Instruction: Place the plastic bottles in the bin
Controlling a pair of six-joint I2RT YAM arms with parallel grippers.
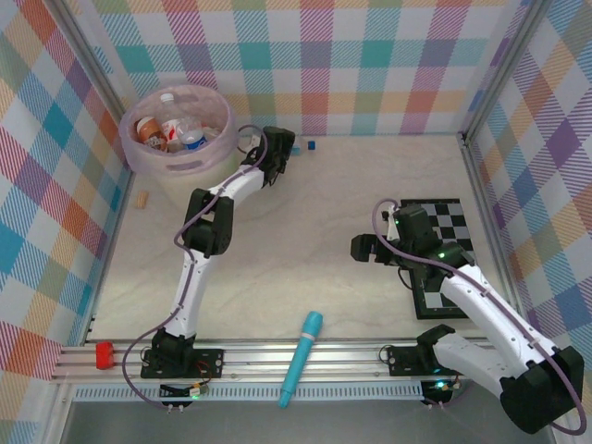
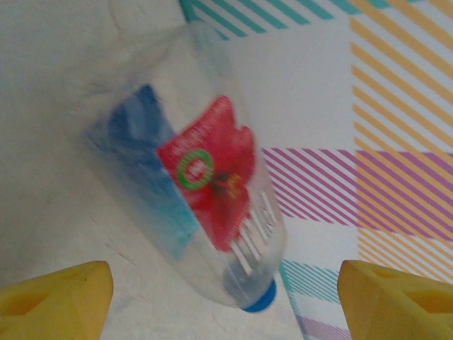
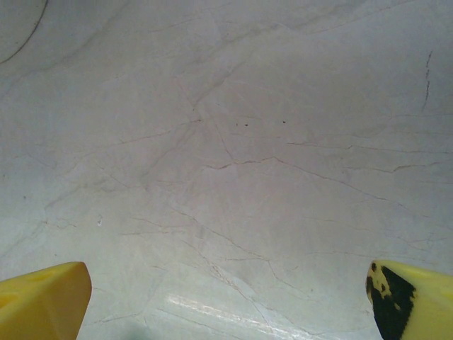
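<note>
Left gripper was released, fingers spread wide, with a clear red-label, blue-capped bottle lying on the worktop just ahead between them, untouched, and the bin holding other bottles just to its left; right gripper was also wide open over the worktop.

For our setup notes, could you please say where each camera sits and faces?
Top external: above, behind the arms, looking down on the pale table; shows both arms, left gripper, right gripper.
Left wrist: faces a clear red-labelled plastic bottle by the plaid wall; yellow fingertips.
Right wrist: faces down at the table; yellow fingertips.
Shared: the plaid wall, top and left wrist.
</note>
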